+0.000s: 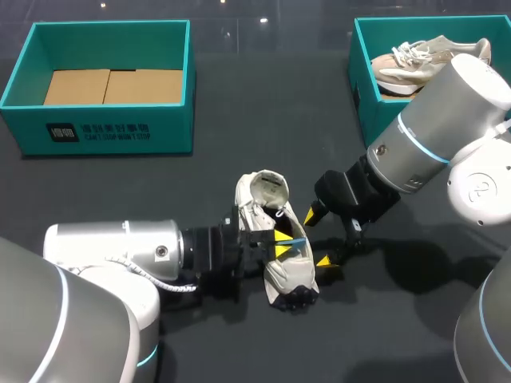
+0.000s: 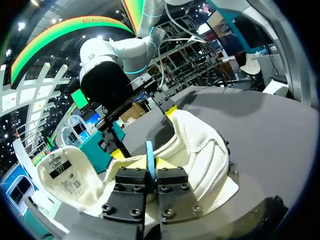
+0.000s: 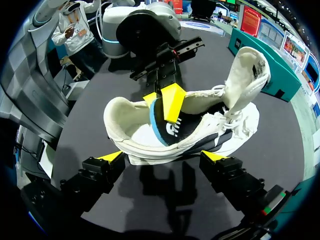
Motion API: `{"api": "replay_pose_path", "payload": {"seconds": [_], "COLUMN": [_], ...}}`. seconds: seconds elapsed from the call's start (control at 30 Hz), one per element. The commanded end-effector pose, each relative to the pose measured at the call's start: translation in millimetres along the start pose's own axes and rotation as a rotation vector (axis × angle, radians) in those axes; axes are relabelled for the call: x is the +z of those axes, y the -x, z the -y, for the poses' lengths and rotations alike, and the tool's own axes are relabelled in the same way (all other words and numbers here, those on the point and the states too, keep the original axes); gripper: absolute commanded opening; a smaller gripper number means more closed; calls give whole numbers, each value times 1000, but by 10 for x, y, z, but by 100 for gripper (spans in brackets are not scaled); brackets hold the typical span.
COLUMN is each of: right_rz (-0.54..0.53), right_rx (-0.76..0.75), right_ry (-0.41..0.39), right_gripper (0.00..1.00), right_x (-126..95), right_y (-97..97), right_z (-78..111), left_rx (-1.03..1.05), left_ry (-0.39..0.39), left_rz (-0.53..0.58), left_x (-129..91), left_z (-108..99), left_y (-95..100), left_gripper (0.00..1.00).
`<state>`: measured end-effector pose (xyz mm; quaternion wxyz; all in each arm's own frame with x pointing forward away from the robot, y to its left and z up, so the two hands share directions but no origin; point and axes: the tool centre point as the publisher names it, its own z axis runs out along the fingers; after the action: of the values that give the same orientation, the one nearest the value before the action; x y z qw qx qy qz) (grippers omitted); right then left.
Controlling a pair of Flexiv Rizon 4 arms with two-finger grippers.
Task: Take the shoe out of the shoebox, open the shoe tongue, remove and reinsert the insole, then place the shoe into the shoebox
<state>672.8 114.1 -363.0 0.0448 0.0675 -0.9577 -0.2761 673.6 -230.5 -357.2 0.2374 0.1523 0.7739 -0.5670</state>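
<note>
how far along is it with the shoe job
Done: the shoe lies on the table, out of the shoebox, tongue folded open. In hand: the left end effector is shut on the insole at the shoe's opening; the right end effector is open beside it. Whether the insole is coming out or going back cannot be told. Left: settle the insole, box the shoe.

Mid-table: shoe (image 1: 283, 275), with left gripper (image 1: 281, 243) left of it, pinching insole (image 3: 172, 131); right gripper (image 1: 318, 238) just right. Behind: left box (image 1: 104, 25); right box (image 1: 359, 88) holding second shoe (image 1: 423, 60).
</note>
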Motion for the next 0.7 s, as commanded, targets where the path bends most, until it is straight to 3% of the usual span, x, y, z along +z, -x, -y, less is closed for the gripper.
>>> {"api": "replay_pose_path", "payload": {"seconds": [0.03,0.2,0.27,0.33,0.4,0.6,0.7], "right_rz": [2,2,2,2,2,2,2], "right_rx": [0,0,0,0,0,0,0], "right_ry": [0,0,0,0,0,0,0], "right_gripper": [100,100,100,100,100,100,100], "right_x": [15,15,15,15,15,15,15], "right_y": [-5,-5,-5,-5,-5,-5,-5], "right_z": [-2,-2,-2,-2,-2,-2,-2], "left_rx": [-5,-39,-52,-56,-59,-56,-56], "left_ry": [32,-9,-31,-41,-60,-74,-69], "left_rz": [3,-5,-8,-10,-17,-39,-54], "left_x": [71,44,31,20,14,39,70], "left_z": [-47,57,111,165,221,322,316], "left_y": [14,10,9,7,0,-32,-51], "left_gripper": [0,0,24,34,35,24,7]}}
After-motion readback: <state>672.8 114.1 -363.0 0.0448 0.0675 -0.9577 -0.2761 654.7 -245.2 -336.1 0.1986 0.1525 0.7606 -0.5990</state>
